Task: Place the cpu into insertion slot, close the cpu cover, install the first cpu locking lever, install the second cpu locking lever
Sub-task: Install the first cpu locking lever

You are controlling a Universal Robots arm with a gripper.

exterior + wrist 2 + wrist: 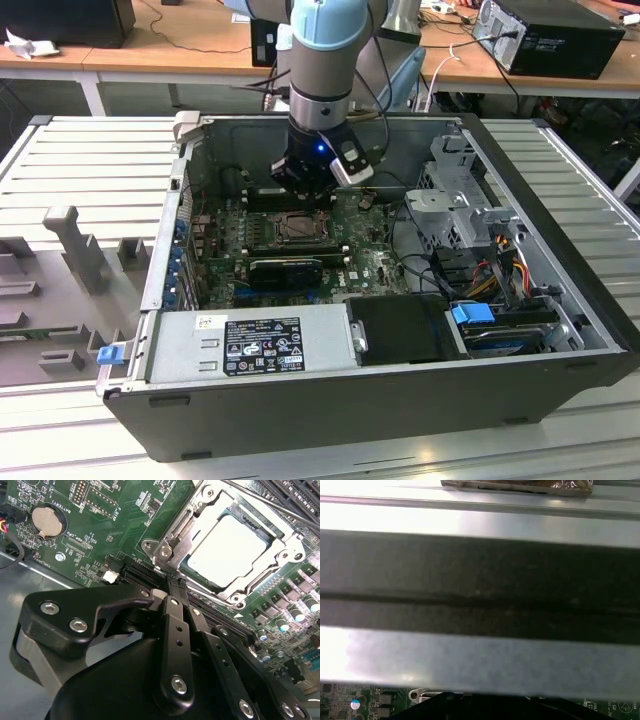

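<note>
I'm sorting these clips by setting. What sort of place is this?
Probably a robotics or electronics lab. An open computer case lies on a ribbed metal work table, with wooden desks carrying cables and another computer behind.

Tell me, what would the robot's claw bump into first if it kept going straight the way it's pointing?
Probably the cpu cover. In the second wrist view the claw points at the frame's near edge, with the cpu showing in its window just beyond. How much gap is left is hard to judge.
</note>
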